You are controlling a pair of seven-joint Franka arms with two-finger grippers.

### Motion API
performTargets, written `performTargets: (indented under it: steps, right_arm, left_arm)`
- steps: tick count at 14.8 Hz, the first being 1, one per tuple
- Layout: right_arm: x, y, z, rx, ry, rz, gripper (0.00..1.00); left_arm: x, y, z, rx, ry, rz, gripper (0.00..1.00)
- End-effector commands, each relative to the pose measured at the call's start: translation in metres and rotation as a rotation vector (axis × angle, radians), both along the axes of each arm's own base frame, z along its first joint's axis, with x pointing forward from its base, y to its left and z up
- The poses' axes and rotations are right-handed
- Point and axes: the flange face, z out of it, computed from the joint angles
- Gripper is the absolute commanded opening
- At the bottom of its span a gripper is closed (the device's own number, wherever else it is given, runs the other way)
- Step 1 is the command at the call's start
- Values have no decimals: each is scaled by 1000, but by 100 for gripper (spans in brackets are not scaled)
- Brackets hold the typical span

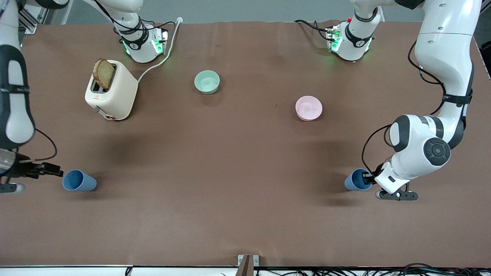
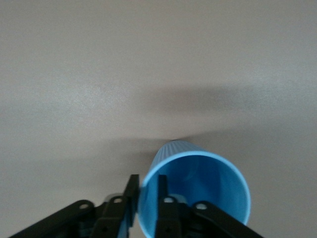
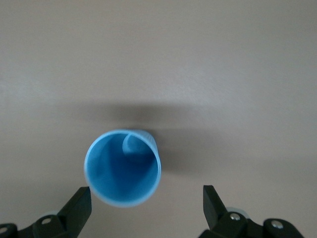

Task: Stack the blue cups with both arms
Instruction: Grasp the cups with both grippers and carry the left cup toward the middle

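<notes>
Blue cups (image 1: pixel 79 180) (image 1: pixel 356 180) upright; left claw (image 2: pixel 146 198) closing on rim.

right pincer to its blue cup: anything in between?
Nothing visible. The right pincer is open and faces the mouth of the blue cup, bare table around it. The left pincer is still closing on the rim of the other cup.

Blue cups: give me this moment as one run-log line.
left gripper: closing on rim of blue cup | right gripper: open, by other blue cup | cups: unstacked, at table ends
</notes>
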Motion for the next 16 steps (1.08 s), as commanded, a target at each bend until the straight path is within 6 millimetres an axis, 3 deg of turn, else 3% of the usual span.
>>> performTargets:
  steps: [1,3,4,5,7,8,12,14,16]
  right_arm:
    - [10,0,-22,-3,-35,94,99]
    - [8,-3,-44,-2,-26,94,96]
    - [6,-7,-50,3,-18,86,88]
    - [5,-7,-52,5,-12,84,69]
    - [6,-5,-51,6,-10,85,18]
    - [6,-2,-51,6,-7,87,8]
    - [5,2,-50,11,5,85,0]
    - [3,5,-48,24,38,66,0]
    - [-1,13,-18,35,59,45,0]
  left_arm:
    - [0,-6,7,3,-12,-3,1]
    - [0,-15,25,-1,-28,-4,1]
    - [-3,-34,36,-6,-19,2,0]
    - [-8,-55,45,-14,-8,19,0]
    - [-19,-115,61,-40,16,91,0]
    - [-29,-157,67,-60,24,143,0]
    - [-77,-298,66,-92,50,291,0]
    - [-107,-350,49,-81,71,318,0]
    - [-129,-381,35,-71,80,340,1]
